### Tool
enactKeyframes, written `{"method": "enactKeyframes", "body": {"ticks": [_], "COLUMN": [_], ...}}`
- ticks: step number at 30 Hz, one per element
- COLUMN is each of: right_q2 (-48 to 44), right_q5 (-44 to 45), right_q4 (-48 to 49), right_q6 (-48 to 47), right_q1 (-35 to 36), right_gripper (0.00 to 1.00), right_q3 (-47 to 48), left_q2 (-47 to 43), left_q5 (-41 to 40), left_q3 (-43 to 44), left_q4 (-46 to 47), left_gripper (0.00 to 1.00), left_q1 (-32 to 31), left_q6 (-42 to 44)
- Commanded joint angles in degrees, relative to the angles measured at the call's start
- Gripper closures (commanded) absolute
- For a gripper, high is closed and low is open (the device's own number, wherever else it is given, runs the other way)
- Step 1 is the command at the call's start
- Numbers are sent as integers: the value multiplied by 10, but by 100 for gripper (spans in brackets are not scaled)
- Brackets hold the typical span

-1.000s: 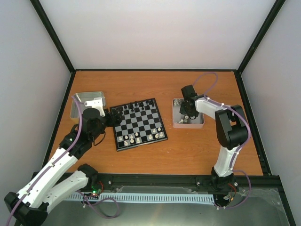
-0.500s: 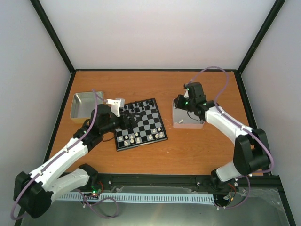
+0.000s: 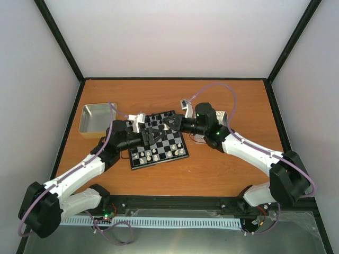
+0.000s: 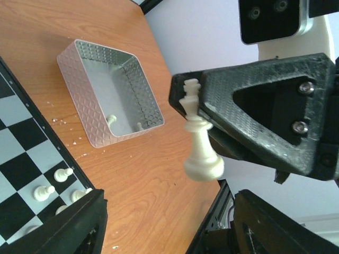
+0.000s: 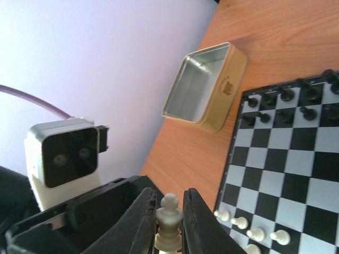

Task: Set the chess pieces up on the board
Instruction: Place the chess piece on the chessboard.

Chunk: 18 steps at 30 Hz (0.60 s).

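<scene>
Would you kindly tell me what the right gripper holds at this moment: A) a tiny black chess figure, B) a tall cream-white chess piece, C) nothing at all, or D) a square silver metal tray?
B: the right wrist view shows the right gripper clamped on a tall cream-white chess piece, which stands upright between its jaws.

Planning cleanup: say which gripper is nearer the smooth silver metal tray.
Left. Left gripper is over the board's half nearest the tray; right gripper over its other half.
</scene>
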Motion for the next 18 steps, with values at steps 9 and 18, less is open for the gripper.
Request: {"method": "enactKeyframes", "body": {"ticks": [9, 18], "right_q2": [8, 12], "right_q5": [-33, -27], "right_q4": [32, 6], "right_q6": [10, -6], "right_q1": [39, 40], "right_gripper": [85, 82], "right_q3": [14, 28], "left_q2": [18, 7], "left_q5": [22, 31], "left_q3": [4, 9], "left_q4": [112, 65], "left_gripper": [50, 83], "left_q1": [3, 3], "left_q6": [-60, -2]}}
